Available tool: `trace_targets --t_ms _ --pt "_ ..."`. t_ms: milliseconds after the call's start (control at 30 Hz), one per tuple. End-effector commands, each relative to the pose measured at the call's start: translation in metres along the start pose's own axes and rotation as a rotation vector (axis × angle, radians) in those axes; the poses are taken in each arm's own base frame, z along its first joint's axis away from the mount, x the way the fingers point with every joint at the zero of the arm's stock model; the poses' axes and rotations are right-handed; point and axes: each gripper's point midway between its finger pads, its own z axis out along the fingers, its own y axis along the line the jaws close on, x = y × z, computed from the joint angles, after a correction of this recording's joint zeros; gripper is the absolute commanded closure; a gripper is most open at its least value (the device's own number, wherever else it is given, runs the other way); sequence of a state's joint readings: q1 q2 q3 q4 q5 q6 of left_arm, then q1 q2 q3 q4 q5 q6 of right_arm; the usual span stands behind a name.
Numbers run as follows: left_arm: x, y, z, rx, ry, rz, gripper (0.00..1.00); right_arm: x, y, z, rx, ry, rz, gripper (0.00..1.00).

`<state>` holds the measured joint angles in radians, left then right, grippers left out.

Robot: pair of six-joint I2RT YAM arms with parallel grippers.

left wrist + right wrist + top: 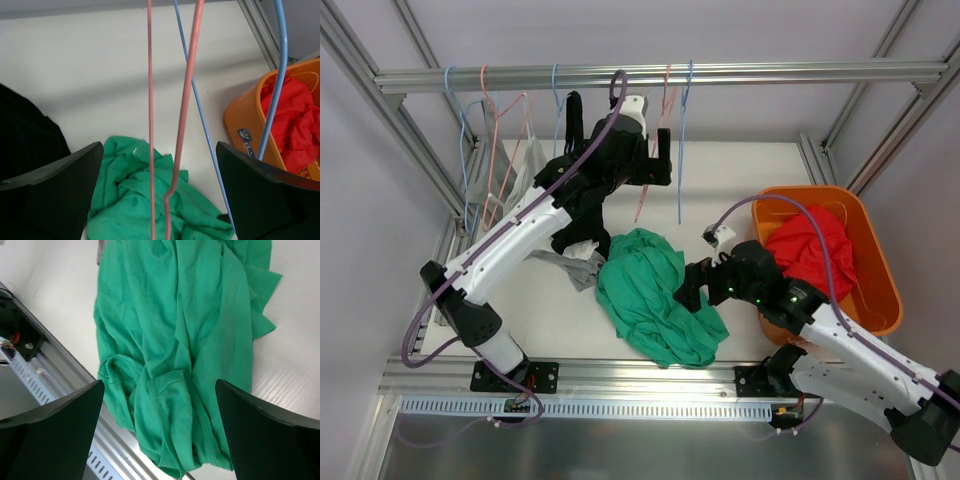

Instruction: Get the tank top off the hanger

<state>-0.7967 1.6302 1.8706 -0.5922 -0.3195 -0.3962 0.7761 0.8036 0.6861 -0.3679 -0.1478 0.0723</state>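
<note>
The green tank top (650,295) lies crumpled on the white table, off any hanger; it also shows in the left wrist view (135,200) and the right wrist view (190,330). A bare pink hanger (653,165) hangs from the rail. My left gripper (658,165) is raised near the rail. It is open, and the pink hanger's wires (186,100) run between its jaws (159,147) without being pinched. My right gripper (692,285) is open and empty, low over the tank top's right edge (159,385).
A blue hanger (681,150) hangs just right of the pink one. More hangers with a pale garment (505,170) hang at the left. Black (582,215) and grey (575,268) garments lie under my left arm. An orange basket (880,270) holds red cloth (810,250).
</note>
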Motion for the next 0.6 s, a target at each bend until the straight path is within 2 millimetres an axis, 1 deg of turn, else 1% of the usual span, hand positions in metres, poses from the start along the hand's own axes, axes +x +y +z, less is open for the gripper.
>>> trace_targets --t_ms 0,33,67,100,133,167,200,233,267,300,333,367,400,433,467,500,533,567 --pt "-0.030 0.012 -0.050 0.010 -0.102 -0.044 0.01 -0.014 -0.003 0.029 0.042 -0.105 -0.059 0.00" --pt "-0.022 0.019 -0.053 -0.005 -0.093 -0.043 0.01 -0.012 -0.004 0.035 0.042 -0.110 -0.059 0.01" --pt "-0.031 0.026 -0.074 -0.008 -0.135 -0.062 0.01 -0.006 -0.014 0.043 0.085 -0.114 -0.054 0.00" --pt "-0.028 0.032 -0.082 -0.015 -0.142 -0.068 0.01 -0.010 -0.013 0.055 0.084 -0.144 -0.046 0.00" --pt "-0.022 0.046 -0.098 -0.038 -0.159 -0.084 0.01 -0.011 -0.014 0.061 0.088 -0.161 -0.046 0.00" --pt "-0.019 0.053 -0.107 -0.047 -0.171 -0.096 0.01 -0.014 -0.020 0.067 0.117 -0.192 -0.043 0.00" --pt "-0.014 0.060 -0.115 -0.060 -0.179 -0.104 0.01 -0.013 -0.024 0.078 0.134 -0.218 -0.039 0.01" --pt "0.004 0.071 -0.114 -0.085 -0.155 -0.094 0.01 -0.012 -0.026 0.084 0.142 -0.225 -0.024 0.00" --pt "0.001 0.082 -0.136 -0.090 -0.203 -0.115 0.01 -0.012 -0.026 0.091 0.140 -0.225 -0.028 0.01" --pt "0.019 0.091 -0.134 -0.116 -0.179 -0.101 0.01 -0.011 -0.026 0.105 0.142 -0.215 -0.028 0.01" --pt "0.022 0.097 -0.140 -0.120 -0.187 -0.100 0.01 -0.008 -0.024 0.113 0.136 -0.203 -0.029 0.01" --pt "0.032 0.107 -0.150 -0.129 -0.195 -0.094 0.01 -0.006 -0.023 0.127 0.135 -0.183 -0.027 0.00" --pt "0.036 0.111 -0.154 -0.130 -0.198 -0.090 0.01 -0.013 -0.017 0.128 0.123 -0.204 -0.022 0.00" --pt "0.040 0.115 -0.158 -0.131 -0.203 -0.091 0.01 -0.002 -0.021 0.140 0.140 -0.164 -0.024 0.00" --pt "0.042 0.120 -0.169 -0.124 -0.218 -0.092 0.01 0.000 -0.025 0.145 0.166 -0.161 -0.018 0.01" --pt "0.048 0.124 -0.171 -0.130 -0.212 -0.085 0.01 0.005 -0.025 0.150 0.183 -0.148 -0.021 0.01" --pt "0.059 0.129 -0.169 -0.142 -0.196 -0.073 0.01 0.015 -0.030 0.159 0.211 -0.119 -0.027 0.01" --pt "0.066 0.134 -0.176 -0.146 -0.187 -0.062 0.01 0.021 -0.042 0.160 0.287 -0.108 -0.036 0.01"
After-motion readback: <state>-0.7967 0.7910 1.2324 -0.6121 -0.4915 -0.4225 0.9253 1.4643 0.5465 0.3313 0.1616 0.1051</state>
